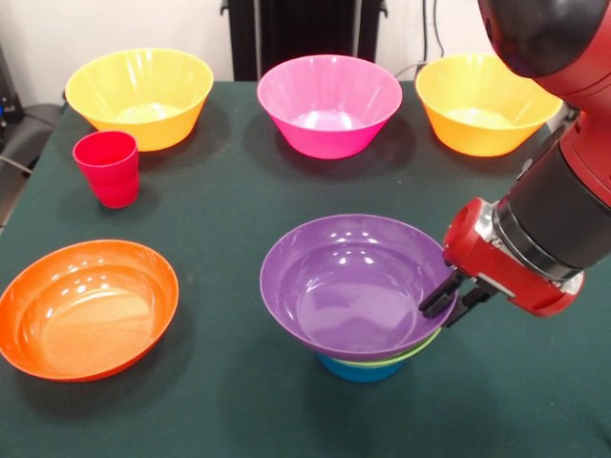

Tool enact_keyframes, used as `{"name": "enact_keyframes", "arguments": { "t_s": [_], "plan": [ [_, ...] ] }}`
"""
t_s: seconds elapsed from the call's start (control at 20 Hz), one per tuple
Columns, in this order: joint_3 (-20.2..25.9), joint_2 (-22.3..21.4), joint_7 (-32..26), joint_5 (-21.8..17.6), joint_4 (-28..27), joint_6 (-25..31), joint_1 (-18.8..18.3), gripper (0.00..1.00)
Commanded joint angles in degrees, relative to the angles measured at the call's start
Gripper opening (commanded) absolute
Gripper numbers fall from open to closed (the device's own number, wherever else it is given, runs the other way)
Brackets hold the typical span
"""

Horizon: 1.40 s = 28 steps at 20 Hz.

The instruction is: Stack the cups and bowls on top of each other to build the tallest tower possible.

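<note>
The tower stands front centre: a wide purple bowl (348, 286) sits on top, a lime green bowl's rim (420, 350) shows under it, and a small blue bowl (361, 370) is the base. My gripper (451, 303) is at the purple bowl's right rim, with the red arm coming in from the upper right. A wide orange bowl (86, 307) lies at the front left. A red ridged cup (108, 168) stands upright at the left. Two yellow-orange bowls (139, 95) (485, 101) and a pink bowl (329, 103) line the far side. The sky blue cup and the small ridged green bowl are out of view.
The dark green table (220, 219) has its left edge near the red cup and orange bowl. The robot's black pedestal (305, 24) stands behind the pink bowl. The arm's bulk (563, 191) hangs over the right side of the table.
</note>
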Motion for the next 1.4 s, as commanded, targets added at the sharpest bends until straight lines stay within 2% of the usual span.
{"name": "enact_keyframes", "arguments": {
  "t_s": [0.05, 0.7, 1.4],
  "plan": [
    [2.4, 4.1, 5.7, -2.0, -1.5, 1.2, -0.2, 0.0],
    [0.7, 5.9, 7.9, -0.1, -3.5, 2.5, -0.4, 0.0],
    [3.1, 4.5, 7.3, -0.9, 0.7, 1.3, 1.7, 0.0]
  ]
}}
